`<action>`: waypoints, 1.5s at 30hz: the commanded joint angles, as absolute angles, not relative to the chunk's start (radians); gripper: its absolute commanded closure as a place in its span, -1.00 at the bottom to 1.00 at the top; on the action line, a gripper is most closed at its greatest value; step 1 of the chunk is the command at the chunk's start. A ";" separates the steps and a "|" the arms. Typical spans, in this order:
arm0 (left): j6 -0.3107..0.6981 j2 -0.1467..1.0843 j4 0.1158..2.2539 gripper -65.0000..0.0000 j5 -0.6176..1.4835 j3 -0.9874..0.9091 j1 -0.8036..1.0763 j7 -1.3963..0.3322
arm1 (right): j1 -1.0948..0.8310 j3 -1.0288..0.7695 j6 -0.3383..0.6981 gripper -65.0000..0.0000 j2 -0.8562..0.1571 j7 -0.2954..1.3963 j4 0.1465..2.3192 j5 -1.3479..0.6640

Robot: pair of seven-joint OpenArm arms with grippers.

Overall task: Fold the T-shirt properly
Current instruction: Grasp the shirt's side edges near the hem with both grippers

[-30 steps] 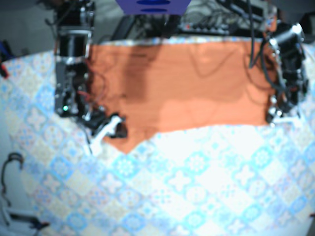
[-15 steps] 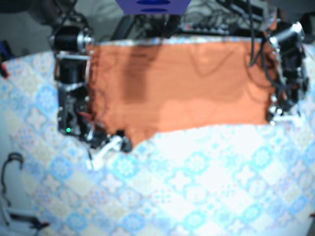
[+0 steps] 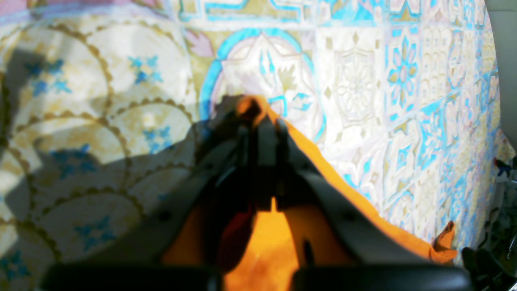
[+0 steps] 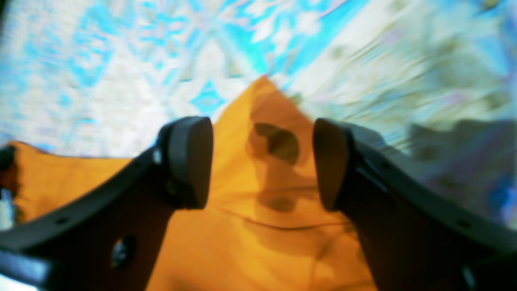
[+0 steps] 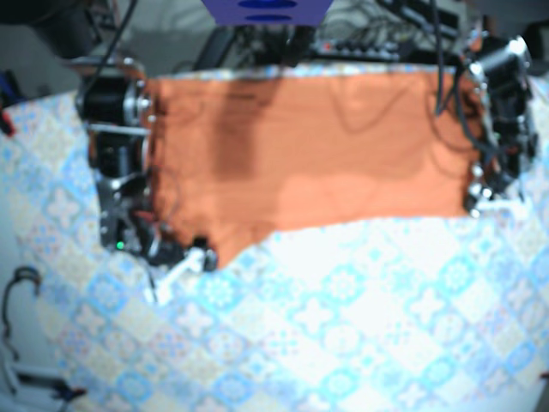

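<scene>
- We judge the step in hand to be taking hold of the near edge of the T-shirt [image 5: 343,146]. It lies spread flat across the far half of the patterned tablecloth [image 5: 343,326].
- Our left gripper [image 3: 258,121] is clamped tight on 1 near corner of the shirt. In its wrist view, orange fabric pokes out just past the closed tips and trails back under the jaws.
- Our right gripper [image 4: 262,161] has its jaws wide apart, with 1 pad [image 4: 194,161] on either side of the pointed near corner at the other end. The fabric lies between them, but nothing is pinched.
- So we count 1 of 2 corners as secured.
- As we read it, the next move calls for the right gripper to settle onto its corner and close on the shirt alone, not the tablecloth beneath.
- Both arms would then need to lift evenly so the edge carries over without skewing.
- The base view is soft and shows both grippers only as dark shapes at the shirt's edge, so we read the jaws from the wrist views alone.
- The right wrist view is smeared, and we cannot tell whether its pads touch the fabric or hang above it.
- We cannot pick out sleeves or collar, nor how many layers the left gripper holds.
- The shirt's far edge runs into shadow and rig clutter.
</scene>
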State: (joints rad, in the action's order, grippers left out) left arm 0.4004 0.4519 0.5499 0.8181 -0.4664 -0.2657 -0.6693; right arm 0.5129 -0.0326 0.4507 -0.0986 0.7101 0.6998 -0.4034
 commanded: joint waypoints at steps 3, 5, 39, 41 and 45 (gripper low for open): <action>0.397 0.473 0.561 1.00 0.809 -0.467 -0.272 -0.676 | 0.567 -0.036 0.463 -0.18 -0.105 0.691 0.711 -0.390; 0.397 0.473 0.561 1.00 0.809 -0.467 -0.272 -0.676 | 0.576 -0.039 0.463 -0.18 -0.120 0.691 0.696 -0.390; 0.397 0.473 0.561 1.00 0.809 -0.467 -0.266 -0.679 | 0.493 0.004 0.464 -0.17 -0.127 0.621 0.593 -0.394; 0.397 0.473 0.561 1.00 0.809 -0.467 -0.266 -0.679 | 0.493 0.056 0.464 -0.11 -0.127 0.616 0.593 -0.395; 0.397 0.473 0.561 1.00 0.809 -0.467 -0.266 -0.679 | 0.492 0.096 0.464 0.12 -0.127 0.615 0.593 -0.395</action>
State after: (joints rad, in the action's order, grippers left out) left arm 0.4049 0.4522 0.5507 0.8192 -0.4667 -0.2592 -0.6685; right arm 0.4820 0.0921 0.4603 -0.1295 0.5724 0.5911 -0.4011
